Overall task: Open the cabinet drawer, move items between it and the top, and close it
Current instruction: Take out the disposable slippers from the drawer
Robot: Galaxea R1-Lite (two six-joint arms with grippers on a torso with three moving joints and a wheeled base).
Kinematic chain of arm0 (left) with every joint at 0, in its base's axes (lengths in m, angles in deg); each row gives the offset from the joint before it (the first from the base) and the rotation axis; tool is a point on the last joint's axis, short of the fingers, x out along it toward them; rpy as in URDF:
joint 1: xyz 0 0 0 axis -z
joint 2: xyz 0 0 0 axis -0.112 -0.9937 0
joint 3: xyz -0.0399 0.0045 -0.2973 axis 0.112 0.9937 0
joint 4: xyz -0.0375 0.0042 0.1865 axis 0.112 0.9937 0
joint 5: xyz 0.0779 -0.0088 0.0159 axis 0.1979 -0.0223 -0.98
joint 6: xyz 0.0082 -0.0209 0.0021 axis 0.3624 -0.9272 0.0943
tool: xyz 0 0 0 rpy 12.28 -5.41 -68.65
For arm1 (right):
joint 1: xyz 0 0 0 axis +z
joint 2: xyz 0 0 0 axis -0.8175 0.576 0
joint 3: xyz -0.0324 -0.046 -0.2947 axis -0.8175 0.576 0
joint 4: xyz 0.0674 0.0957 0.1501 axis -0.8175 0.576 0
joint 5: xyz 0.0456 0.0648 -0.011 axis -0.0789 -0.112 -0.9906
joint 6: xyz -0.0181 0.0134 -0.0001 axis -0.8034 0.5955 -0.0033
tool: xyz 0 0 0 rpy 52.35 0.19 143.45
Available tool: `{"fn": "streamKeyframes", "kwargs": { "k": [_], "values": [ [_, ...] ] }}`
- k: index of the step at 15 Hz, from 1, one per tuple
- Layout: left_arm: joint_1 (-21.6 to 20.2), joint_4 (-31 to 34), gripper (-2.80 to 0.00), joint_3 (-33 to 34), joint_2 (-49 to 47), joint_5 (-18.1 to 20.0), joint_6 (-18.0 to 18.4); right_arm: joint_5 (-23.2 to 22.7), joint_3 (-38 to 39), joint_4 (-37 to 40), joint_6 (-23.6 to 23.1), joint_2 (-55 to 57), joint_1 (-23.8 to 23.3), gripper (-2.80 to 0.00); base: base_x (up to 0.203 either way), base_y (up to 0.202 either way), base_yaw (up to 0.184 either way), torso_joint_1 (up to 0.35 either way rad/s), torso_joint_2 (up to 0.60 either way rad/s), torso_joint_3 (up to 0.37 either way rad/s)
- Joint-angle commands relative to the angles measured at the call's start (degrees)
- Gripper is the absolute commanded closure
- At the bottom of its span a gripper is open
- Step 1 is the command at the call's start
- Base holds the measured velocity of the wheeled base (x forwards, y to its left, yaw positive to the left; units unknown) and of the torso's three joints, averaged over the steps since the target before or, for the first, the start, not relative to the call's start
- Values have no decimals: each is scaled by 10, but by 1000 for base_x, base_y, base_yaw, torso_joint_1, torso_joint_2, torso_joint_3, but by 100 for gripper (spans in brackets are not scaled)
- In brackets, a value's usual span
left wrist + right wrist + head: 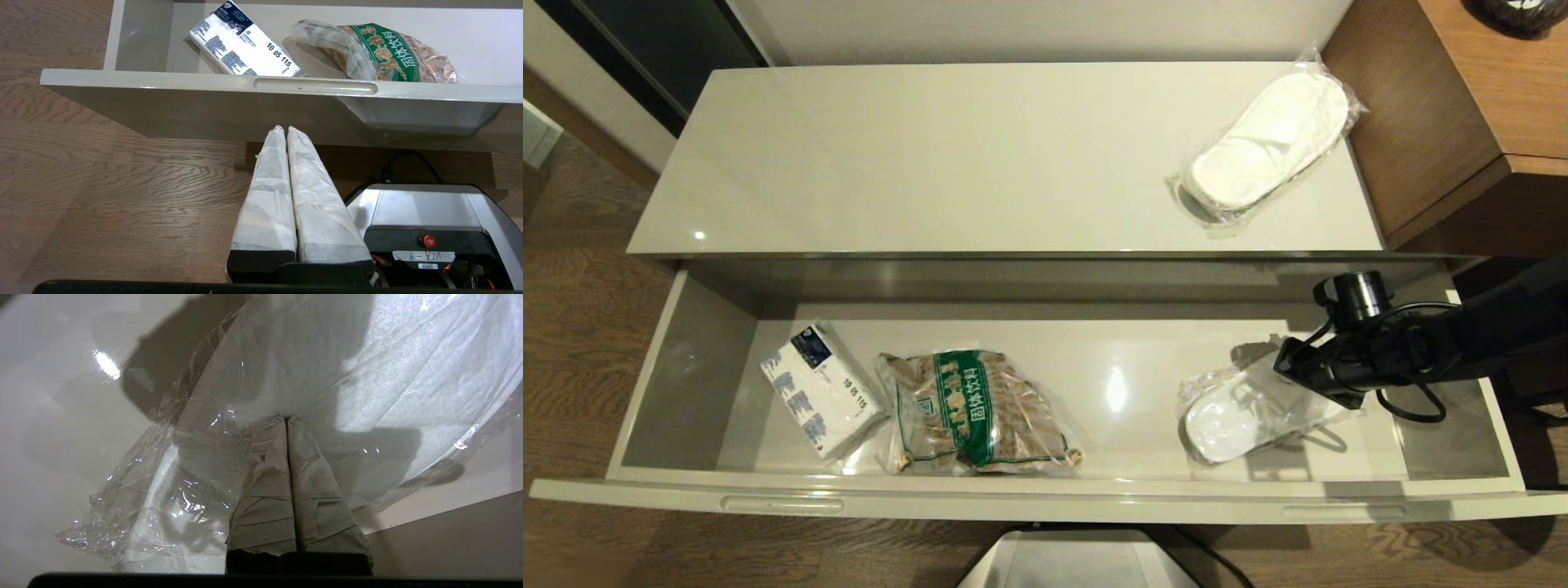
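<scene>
**A:** so where's everything sitting right now?

**B:** the cabinet drawer (1029, 490) is hanging wide open, pulled out toward the robot. One bagged slipper (1241, 420) is lying on the drawer floor, right under the right gripper (1294, 367), which is reaching in from the drawer's right end. The other bagged slipper (1270, 139) is resting up on the top (931, 163), back beyond that gripper and well apart from it, near the brown desk (1486, 90).

**A:** is the claw actually gripping the bag?

**B:** its fingers (261, 486) are pressed together, tips right up against the crinkly plastic (327, 375). In the right wrist view it's looking like they're pinching a fold of the bag, but the film is bunched up there so I can't tell for sure.

**A:** other stuff in the drawer?

**B:** yep, far off toward the opposite end from that gripper: a clear bag of brown pieces with a green label (976, 412), and just past it a white-and-blue tissue pack (818, 390), the two nearly touching.

**A:** and the left arm?

**B:** the left gripper (286, 130) is idling down below the drawer front, over the wood floor (102, 183), fingers together, holding nothing. The robot's base (425, 220) is showing beside it.
</scene>
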Motion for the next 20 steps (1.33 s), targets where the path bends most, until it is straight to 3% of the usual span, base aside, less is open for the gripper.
{"fn": "streamKeyframes", "kwargs": {
  "k": [1, 16, 17, 20],
  "values": [
    [0, 0, 0, 0, 0, 0, 0, 1, 0, -1, 2, 14, -4, 0, 0, 0, 0, 0, 0, 0],
    [0, 0, 0, 0, 0, 0, 0, 2, 7, -11, 3, 21, -14, 0, 0, 0, 0, 0, 0, 0],
    [0, 0, 0, 0, 0, 0, 0, 2, 8, -16, 4, 21, -13, -280, 0, 0, 0, 0, 0, 0],
    [0, 0, 0, 0, 0, 0, 0, 1, 7, -20, 13, 19, -14, -280, 0, 0, 0, 0, 0, 0]
  ]
}}
